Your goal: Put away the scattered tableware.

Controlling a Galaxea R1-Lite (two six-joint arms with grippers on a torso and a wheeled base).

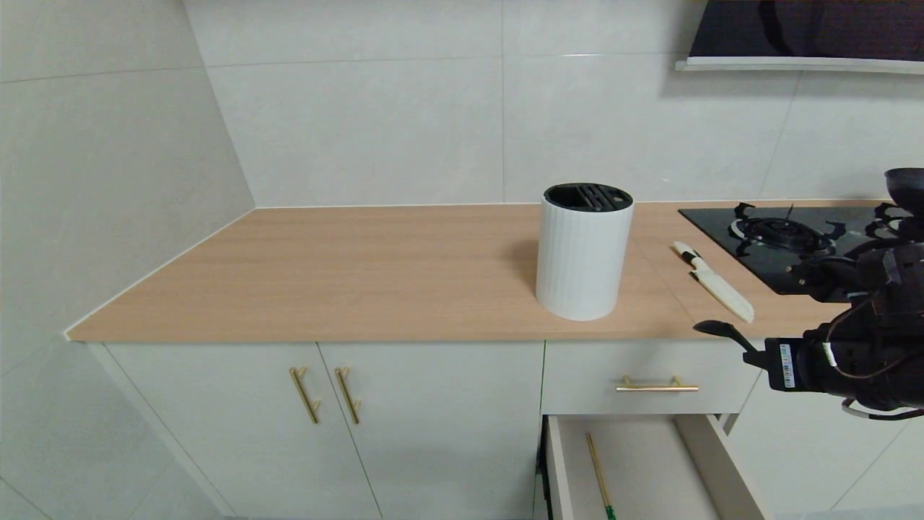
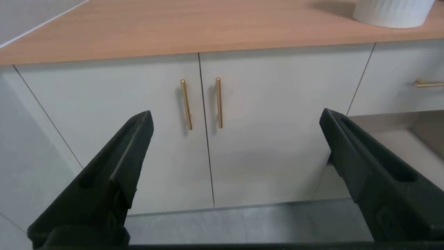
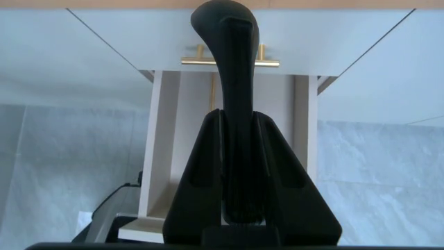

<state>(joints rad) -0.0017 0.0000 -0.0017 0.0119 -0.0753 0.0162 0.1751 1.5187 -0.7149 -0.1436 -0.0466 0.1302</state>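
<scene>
My right gripper [image 1: 754, 356] hangs in front of the counter's right end, shut on a black-handled utensil [image 1: 716, 329] whose rounded end sticks out past the fingers. In the right wrist view that black utensil [image 3: 225, 42] points toward the open drawer [image 3: 186, 139]; what its held end looks like is hidden. A cream-bladed knife [image 1: 713, 282] lies on the wooden counter beside the stove. A white ribbed holder [image 1: 583, 253] with a black slotted top stands left of the knife. My left gripper [image 2: 236, 173] is open with nothing in it, low and facing the cabinet doors.
The lower drawer [image 1: 650, 469] is pulled out under the counter, with a thin chopstick [image 1: 598, 469] lying along its left side. Above it is a shut drawer with a gold handle [image 1: 656, 387]. A black gas hob [image 1: 787, 238] fills the counter's right end. Double doors [image 2: 201, 132] stand left.
</scene>
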